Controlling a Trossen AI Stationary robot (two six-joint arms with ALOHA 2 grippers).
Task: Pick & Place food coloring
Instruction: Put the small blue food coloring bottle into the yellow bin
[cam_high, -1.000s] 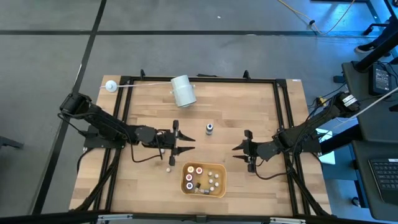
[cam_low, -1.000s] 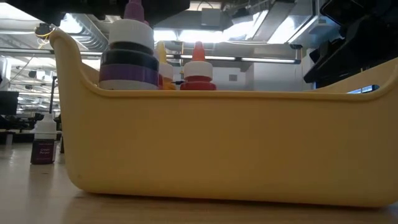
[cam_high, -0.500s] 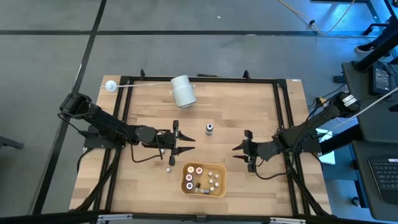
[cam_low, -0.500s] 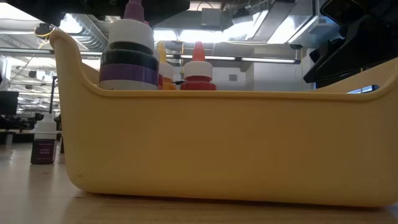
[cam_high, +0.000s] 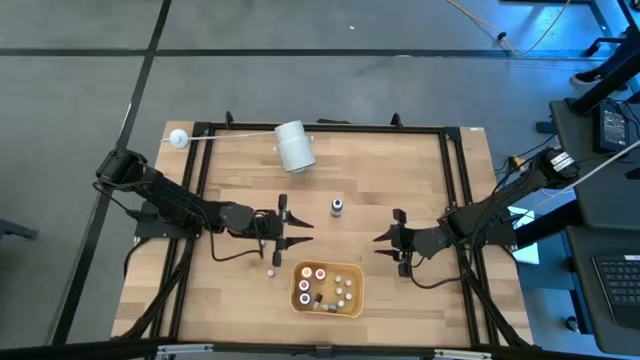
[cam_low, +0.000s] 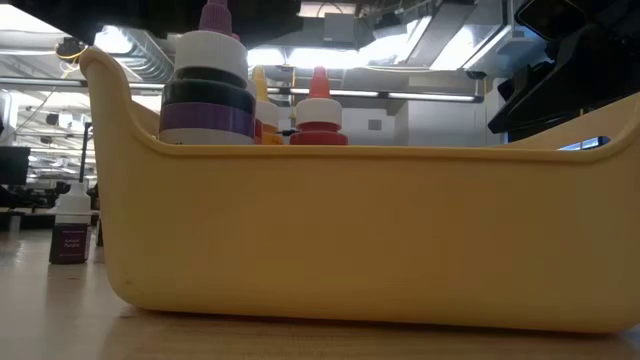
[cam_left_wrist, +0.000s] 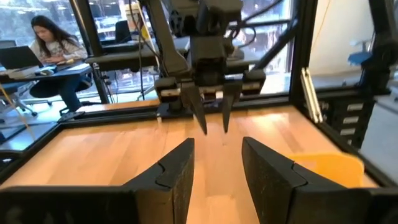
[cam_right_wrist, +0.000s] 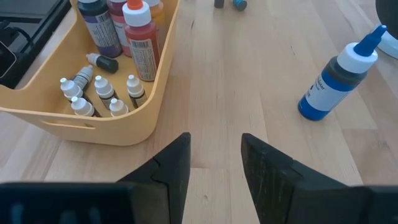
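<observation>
A yellow bin (cam_high: 352, 300) (cam_right_wrist: 147, 111) holds several food coloring bottles: tiny dropper bottles (cam_right_wrist: 93, 93) on its floor and taller ones with red (cam_right_wrist: 140, 43) and purple caps (cam_low: 207, 90). A blue-capped bottle (cam_high: 337, 207) (cam_right_wrist: 339, 78) stands upright on the wood past the bin. A small white-capped bottle (cam_high: 270, 271) (cam_low: 70, 230) stands left of the bin. My left gripper (cam_high: 306, 233) (cam_left_wrist: 217, 142) hovers open just beyond the bin's far-left corner. My right gripper (cam_high: 378, 243) (cam_right_wrist: 214, 138) hovers open beyond the far-right corner. The two face each other.
A big white cylinder roll (cam_high: 294, 146) lies near the table's far edge, with a white ball on a thin rod (cam_high: 178, 139) at the far-left corner. A black frame (cam_high: 455, 180) rims the table. Bare wood lies between the grippers. A person sits at a desk (cam_left_wrist: 53, 46) beyond the table.
</observation>
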